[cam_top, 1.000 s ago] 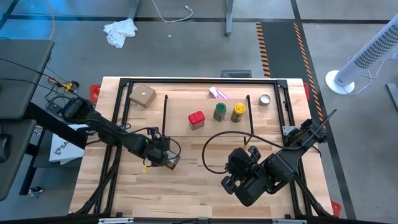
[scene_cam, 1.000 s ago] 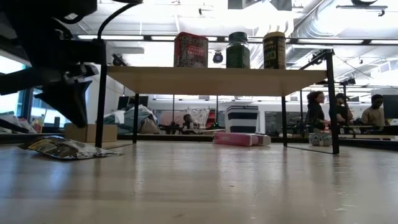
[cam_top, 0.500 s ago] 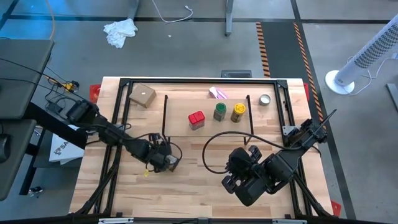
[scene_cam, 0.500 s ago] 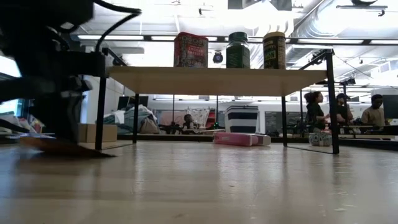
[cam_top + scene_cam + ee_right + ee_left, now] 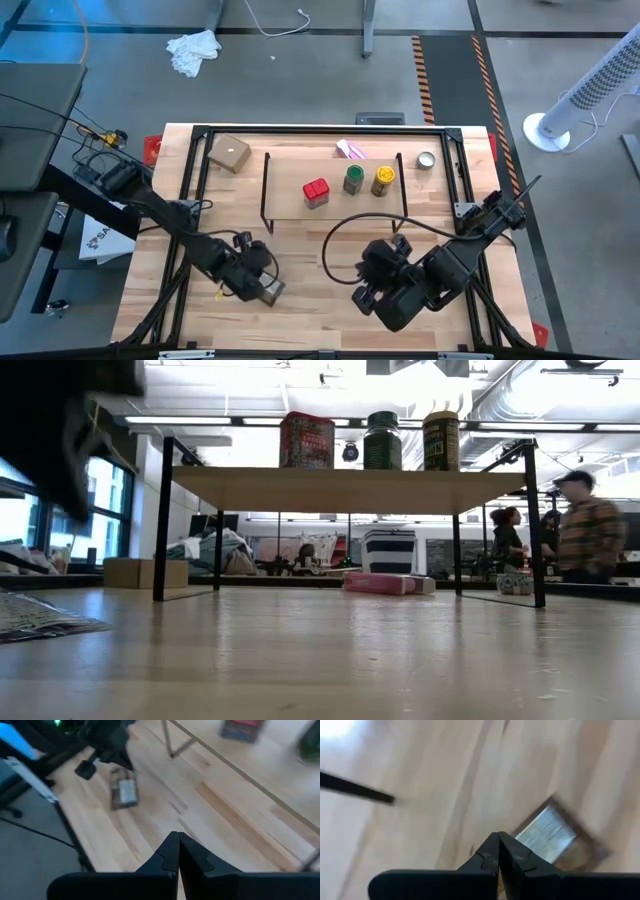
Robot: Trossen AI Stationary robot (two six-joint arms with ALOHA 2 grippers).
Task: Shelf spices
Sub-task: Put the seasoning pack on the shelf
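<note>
The flat orange-brown packet [image 5: 266, 291] lies flat on the table near the front left; it also shows in the low view [image 5: 40, 622] and the left wrist view [image 5: 547, 837]. My left gripper [image 5: 254, 278] is shut and stands just above the packet; in the low view [image 5: 70, 460] a gap shows between them. The red boxy container [image 5: 316, 191], the green-lidded jar [image 5: 353, 179] and the yellow jar [image 5: 382, 179] stand upright on the shelf [image 5: 290, 175]. My right gripper [image 5: 385, 300] is shut and empty over the front right of the table.
A tan cardboard box [image 5: 229, 152] sits at the far left, with a pink-purple packet [image 5: 350, 150] and a small silver tin [image 5: 426, 160] behind the shelf. The shelf's black legs [image 5: 161, 520] stand on the table. People show in the room beyond [image 5: 585, 525].
My left gripper has gone toward the table's near edge, and the orange-brown packet has slid along the table with it, away from the shelf's left leg. The gripper, down at the packet half a second ago, now stands higher, and the packet lies alone.
</note>
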